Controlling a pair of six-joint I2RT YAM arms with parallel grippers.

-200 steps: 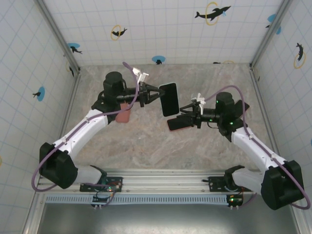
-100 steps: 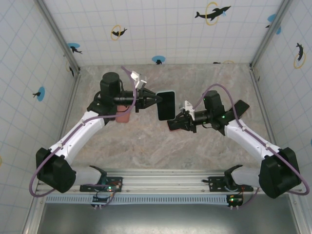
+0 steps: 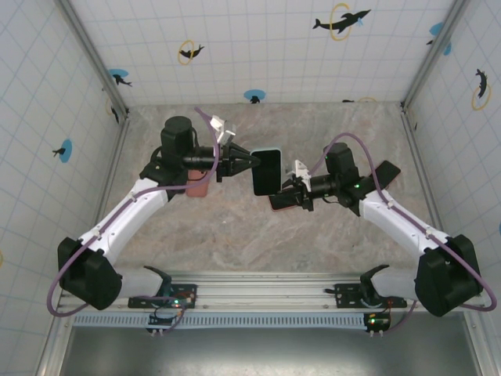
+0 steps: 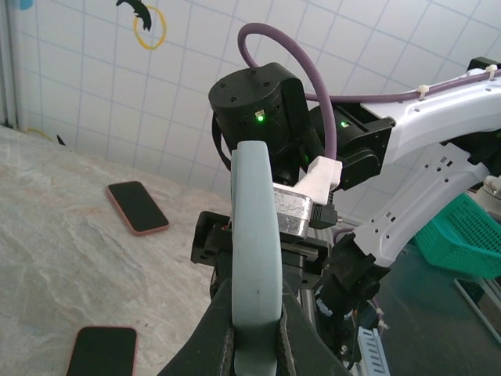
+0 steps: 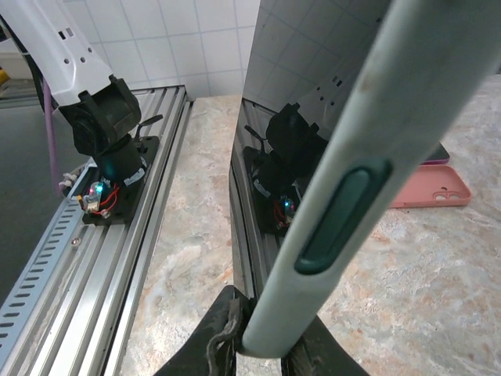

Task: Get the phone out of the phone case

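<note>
Where the overhead camera looks down, my left pincer [image 3: 252, 161] is narrowed hard onto one edge of the phone [image 3: 267, 171], which hangs in the air above the middle of the desk [image 3: 235, 235], between my two arms. My right pincer [image 3: 286, 191] takes it from the opposite side, lower down. A second phone with a reddish rim [image 3: 275, 205] lies flat just beneath, and a pink cover [image 3: 197, 186] lies under my left arm.

From my left wrist I see the phone edge-on. Its pale grey-green case [image 4: 254, 235] stands up out of my fingers [image 4: 219, 338], which press on both faces.

From my right wrist, the glossy black screen [image 5: 270, 149] faces left, and the case rim with its raised side button [image 5: 338, 210] runs up the right. My fingers there straddle the bottom end and seem to touch both faces, so I judge it pinched, though the contact is partly hidden.

I reckon the phone is stiff and dense, its glass slick and easy to crack if dropped. The case looks like a soft, rubbery shell that will flex at the lip. Squeezing across both faces only clamps shell to phone, so I would hold the rim with one pincer and peel a corner with the other.
</note>
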